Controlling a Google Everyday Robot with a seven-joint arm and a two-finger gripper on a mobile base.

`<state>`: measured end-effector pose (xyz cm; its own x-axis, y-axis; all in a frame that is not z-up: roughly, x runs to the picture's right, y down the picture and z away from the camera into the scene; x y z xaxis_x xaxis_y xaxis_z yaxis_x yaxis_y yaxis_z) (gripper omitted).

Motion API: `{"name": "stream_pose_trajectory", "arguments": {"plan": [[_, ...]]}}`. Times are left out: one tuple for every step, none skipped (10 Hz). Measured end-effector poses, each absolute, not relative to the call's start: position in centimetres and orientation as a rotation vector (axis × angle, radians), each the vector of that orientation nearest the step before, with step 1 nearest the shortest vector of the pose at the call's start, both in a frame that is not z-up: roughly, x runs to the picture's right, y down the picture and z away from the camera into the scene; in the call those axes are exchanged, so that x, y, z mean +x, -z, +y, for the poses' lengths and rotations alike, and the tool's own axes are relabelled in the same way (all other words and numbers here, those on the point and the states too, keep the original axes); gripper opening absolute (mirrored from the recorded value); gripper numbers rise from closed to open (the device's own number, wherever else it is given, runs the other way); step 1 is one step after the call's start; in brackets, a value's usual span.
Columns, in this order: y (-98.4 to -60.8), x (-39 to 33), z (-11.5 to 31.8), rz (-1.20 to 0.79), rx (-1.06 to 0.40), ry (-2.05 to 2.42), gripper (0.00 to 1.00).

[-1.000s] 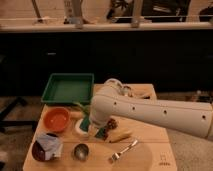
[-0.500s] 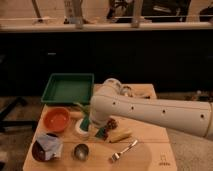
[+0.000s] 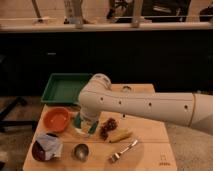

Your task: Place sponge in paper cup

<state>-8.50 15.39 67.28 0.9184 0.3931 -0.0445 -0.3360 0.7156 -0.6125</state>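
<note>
1. A dim room with dark cabinets along the back; in front stands a light wooden table carrying all the things.
2. Nearest the camera, in front of the orange bowl, lies a dark red bowl with a pale grey cloth in it.
3. To the right of the cloth, also in front of the orange bowl, stands a small shiny metal cup, upright; further right a fork lies at a slant.
4. Just right of the bowl, the pincer hangs low under the bend of the white arm, which hides most of it; whether it is open or closed cannot be told.
5. Dark teal-green patches at the pincer look like the sponge, directly above the pale rim of the paper cup; whether it is gripped or already touching the cup cannot be told.
6. Right of the paper cup, further from the bowl, sit a dark red cluster like grapes and a pale yellow piece, touching each other.
7. Behind the bowl, at the far left of the table, lies the large green tray.
</note>
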Motion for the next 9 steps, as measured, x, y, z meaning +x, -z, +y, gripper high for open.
{"name": "stream_pose_trajectory", "arguments": {"plan": [[-67.3, -8.7, 15.2, -0.089, -0.661, -0.399, 0.0], [-67.4, -9.3, 15.1, -0.09, -0.665, -0.385, 0.0], [-67.5, -9.9, 15.1, -0.091, -0.669, -0.37, 0.0], [-67.7, -10.3, 15.2, -0.09, -0.675, -0.362, 0.0], [-68.0, -10.7, 15.3, -0.088, -0.682, -0.353, 0.0], [-68.3, -11.1, 15.5, -0.086, -0.689, -0.343, 0.0], [-68.5, -11.7, 15.6, -0.087, -0.694, -0.333, 0.0], [-68.7, -12.1, 15.7, -0.083, -0.699, -0.322, 0.0], [-69.0, -12.8, 15.9, -0.074, -0.703, -0.301, 0.0]]}}
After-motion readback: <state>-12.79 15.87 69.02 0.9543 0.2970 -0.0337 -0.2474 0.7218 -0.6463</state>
